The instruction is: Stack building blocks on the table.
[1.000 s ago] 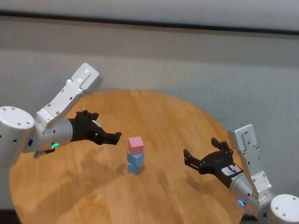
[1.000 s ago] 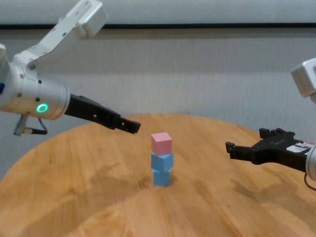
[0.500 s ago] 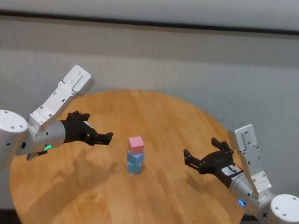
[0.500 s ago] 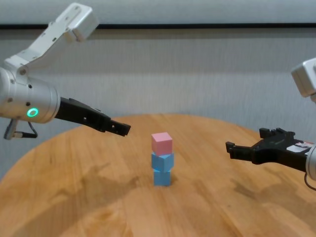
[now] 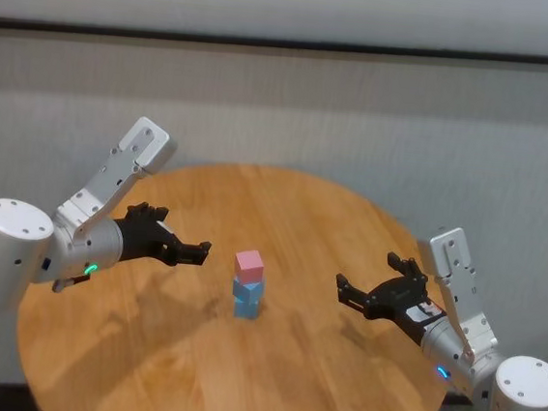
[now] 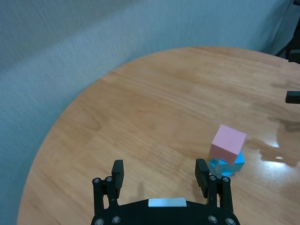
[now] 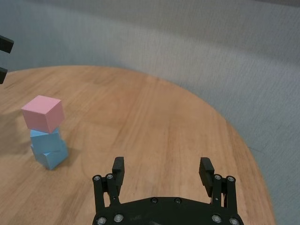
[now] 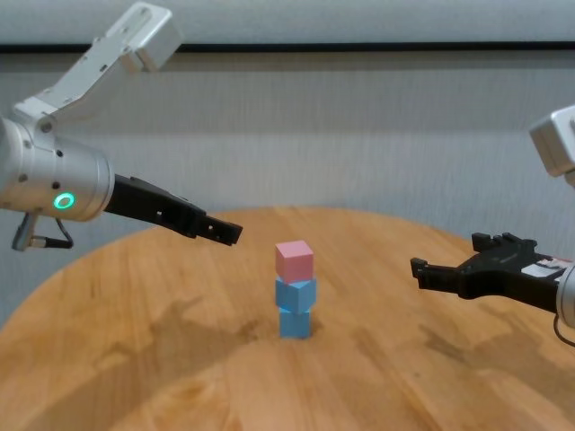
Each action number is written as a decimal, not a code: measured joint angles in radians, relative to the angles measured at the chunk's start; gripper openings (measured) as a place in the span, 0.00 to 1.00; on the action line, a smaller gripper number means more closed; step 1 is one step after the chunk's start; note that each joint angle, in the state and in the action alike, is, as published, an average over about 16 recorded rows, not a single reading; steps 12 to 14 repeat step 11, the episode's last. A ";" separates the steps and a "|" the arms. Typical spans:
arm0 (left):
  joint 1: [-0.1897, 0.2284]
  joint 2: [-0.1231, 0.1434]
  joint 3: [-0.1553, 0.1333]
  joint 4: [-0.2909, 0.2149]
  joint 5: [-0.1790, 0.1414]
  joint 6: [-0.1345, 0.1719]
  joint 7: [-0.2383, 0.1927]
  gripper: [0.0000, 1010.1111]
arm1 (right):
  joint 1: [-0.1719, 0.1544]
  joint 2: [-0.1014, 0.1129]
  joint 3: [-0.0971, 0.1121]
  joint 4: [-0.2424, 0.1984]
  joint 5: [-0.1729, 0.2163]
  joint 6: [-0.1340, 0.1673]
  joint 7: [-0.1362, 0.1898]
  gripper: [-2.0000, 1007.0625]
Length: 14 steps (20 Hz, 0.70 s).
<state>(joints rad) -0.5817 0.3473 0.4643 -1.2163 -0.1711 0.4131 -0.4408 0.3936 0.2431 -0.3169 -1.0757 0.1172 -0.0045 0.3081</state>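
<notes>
The three building blocks stand in one stack near the middle of the round wooden table (image 5: 334, 386): a pink cube (image 5: 249, 264) on top of two light blue cubes (image 5: 247, 297). The stack also shows in the chest view (image 8: 296, 289), the left wrist view (image 6: 227, 149) and the right wrist view (image 7: 45, 131). My left gripper (image 5: 202, 250) is open and empty, held above the table to the left of the stack. My right gripper (image 5: 342, 290) is open and empty, held above the table to the right of the stack.
A grey wall runs behind the table. The table's rounded edge (image 7: 243, 140) lies close behind my right gripper. Bare wood surrounds the stack on all sides.
My left gripper first drew back left from the stack, then edged slightly back towards it. The right arm and the stack have not moved.
</notes>
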 joint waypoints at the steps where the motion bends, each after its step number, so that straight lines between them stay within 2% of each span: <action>1: -0.001 0.000 0.000 0.000 0.000 0.000 0.000 0.99 | 0.000 0.000 0.000 0.000 0.000 0.000 0.000 1.00; 14: -0.003 -0.002 0.001 0.002 -0.002 0.002 -0.002 0.99 | 0.000 0.000 0.000 0.000 0.000 0.000 0.000 1.00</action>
